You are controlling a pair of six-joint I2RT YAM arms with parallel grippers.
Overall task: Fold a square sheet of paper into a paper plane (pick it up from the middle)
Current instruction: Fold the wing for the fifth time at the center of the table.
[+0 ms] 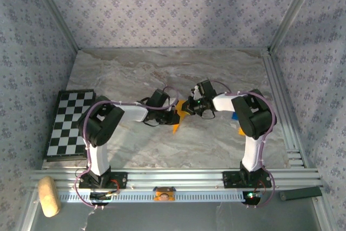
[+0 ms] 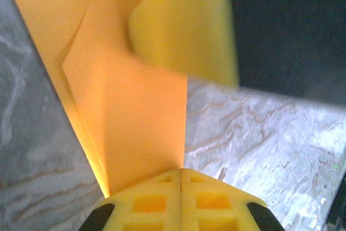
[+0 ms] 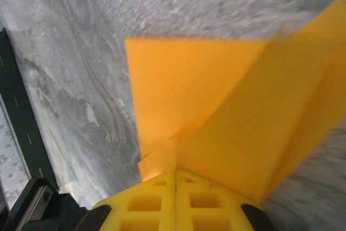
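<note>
The square sheet of paper (image 1: 175,127) is folded into a narrow, pointed orange-yellow shape, the paper plane, and lies between both arms on the middle of the marble table. My left gripper (image 1: 173,114) is shut on it. In the left wrist view creased layers of the paper (image 2: 140,128) rise from my left gripper (image 2: 181,172), whose yellow fingertips are pressed together. My right gripper (image 1: 187,107) is shut on the same paper from the other side. In the right wrist view a flap of the paper (image 3: 189,96) fans out from my right gripper (image 3: 176,174). One right finger (image 2: 184,25) shows blurred against the paper.
A black-and-white chequered board (image 1: 70,123) lies at the table's left edge. A small blue thing (image 1: 234,116) sits by the right arm. On the front rail are a cork-coloured block (image 1: 48,196), a tiny orange bit (image 1: 165,193) and a dark bar (image 1: 303,193). Patterned walls enclose the table.
</note>
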